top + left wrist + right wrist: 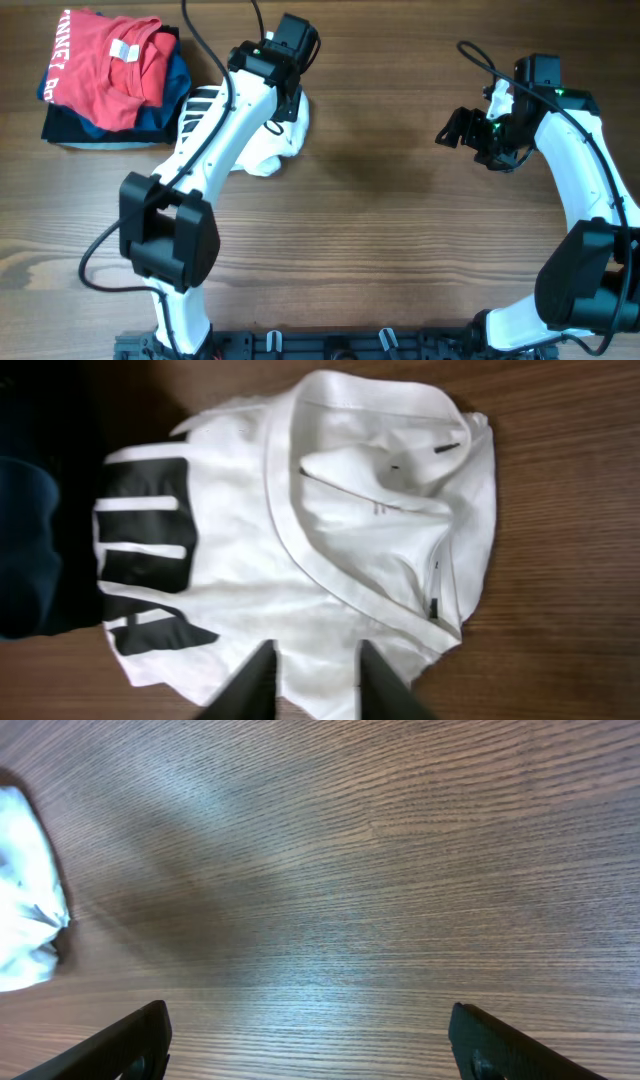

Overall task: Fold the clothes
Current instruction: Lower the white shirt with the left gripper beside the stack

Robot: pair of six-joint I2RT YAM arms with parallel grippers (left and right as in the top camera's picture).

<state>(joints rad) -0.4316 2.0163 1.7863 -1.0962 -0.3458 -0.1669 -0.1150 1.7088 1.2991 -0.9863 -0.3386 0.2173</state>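
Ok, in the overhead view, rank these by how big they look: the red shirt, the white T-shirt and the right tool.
1. red shirt, largest
2. white T-shirt, bunched up and partly hidden under the left arm, so this ranks only its visible part
3. right tool, clearly smallest

The right pincer is being held with its jaws spread wide, one dark finger being shown at each lower corner. Wood-grain bench is being spanned beneath and ahead of the pincer. A crumpled edge of the white T-shirt is being seen lying on the bench, ahead of the pincer and well outside its left-hand finger.
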